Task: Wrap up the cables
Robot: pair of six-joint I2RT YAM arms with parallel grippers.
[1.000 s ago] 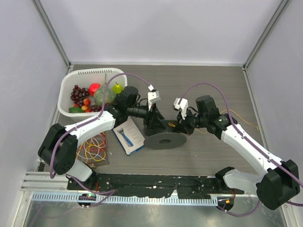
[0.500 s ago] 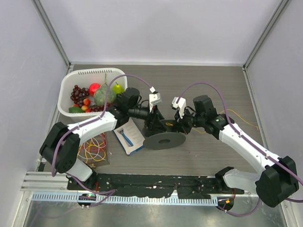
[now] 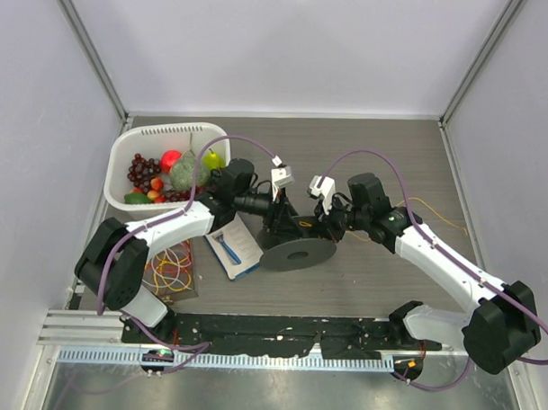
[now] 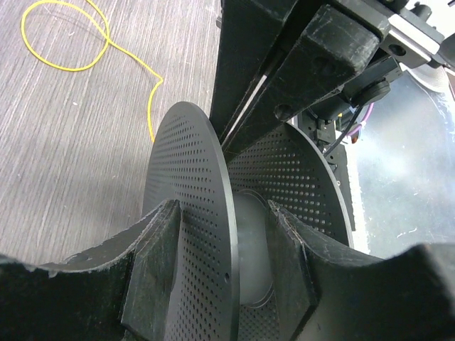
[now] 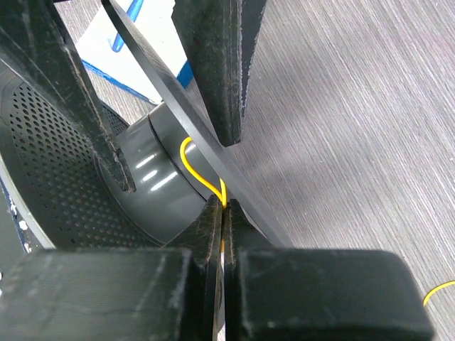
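Note:
The dark grey perforated spool [image 3: 297, 253] stands tilted at the table's middle between both grippers. My left gripper [image 3: 275, 221] is open and straddles one flange [image 4: 192, 213]. One finger [image 4: 153, 273] lies against the flange's outer face; the other finger [image 4: 291, 273] sits between the flanges, with a gap that shows the hub [image 4: 252, 241]. My right gripper [image 5: 222, 213] is shut on the thin yellow cable [image 5: 190, 165], pinching it right at the hub [image 5: 153, 188] between the flanges. Loose cable lies in a loop [image 4: 64, 42] on the table and trails to the right [image 3: 433, 211].
A white basket [image 3: 123, 155] of fruit stands at the back left. A blue and white packet [image 3: 235, 246] lies just left of the spool, and a bag of coloured bands [image 3: 168, 273] sits near the left arm's base. A black strip [image 3: 279, 329] runs along the near edge.
My right gripper has shifted a little to the left, closer in on the spool, still pinching the cable. The left gripper and the spool have scarcely moved.

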